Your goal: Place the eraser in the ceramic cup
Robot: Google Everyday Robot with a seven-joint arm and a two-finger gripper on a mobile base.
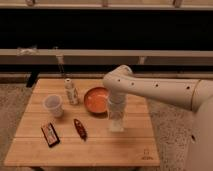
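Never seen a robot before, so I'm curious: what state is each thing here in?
ceramic cup: upright, left on the table.
orange bowl: upright, looks empty.
bottle: standing upright.
black-and-red thing: lying flat.
dark red oblong: lying flat.
pincer: pointing down at table, right of bowl.
eraser: indistinguishable at pincer's tip.

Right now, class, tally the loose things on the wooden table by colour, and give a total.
Orange: 1, round bowl.
Whitish: 2, small plain ceramic cup, slim labelled bottle.
Dark red: 1, oblong thing.
Black-and-red: 1, flat rectangle.
Total: 5.
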